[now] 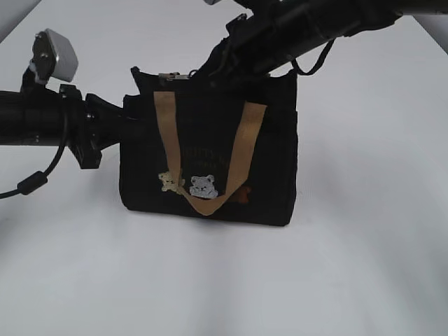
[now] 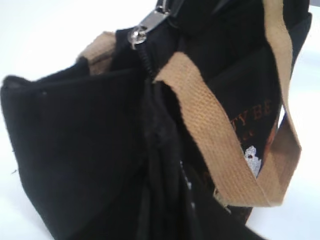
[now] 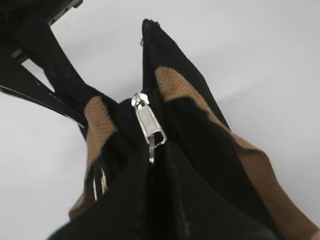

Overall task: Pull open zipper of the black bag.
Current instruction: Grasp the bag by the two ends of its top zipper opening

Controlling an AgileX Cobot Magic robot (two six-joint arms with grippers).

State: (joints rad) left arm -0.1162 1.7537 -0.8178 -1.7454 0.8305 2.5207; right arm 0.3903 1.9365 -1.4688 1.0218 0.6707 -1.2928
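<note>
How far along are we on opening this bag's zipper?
Done: the left tool appears to pinch the black bag at its left end, steadying it. In hand: the right tool sits at the zipper pull; its grip is unclear. Left: the whole pull; no opening shows along the bag's top.

lab-like setup, bare white tabletop [image 1: 364, 280], plain backdrop

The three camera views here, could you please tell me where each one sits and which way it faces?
Exterior view: faces the black bag front-on from slightly above; both arms show.
Left wrist view: against the bag's end, looking along it past a tan handle; dark gripper parts show at the bottom and top.
Right wrist view: above the bag, looking down at the zipper; dark arm parts upper left.
Shared: both wrist views show the silver pull.
</note>
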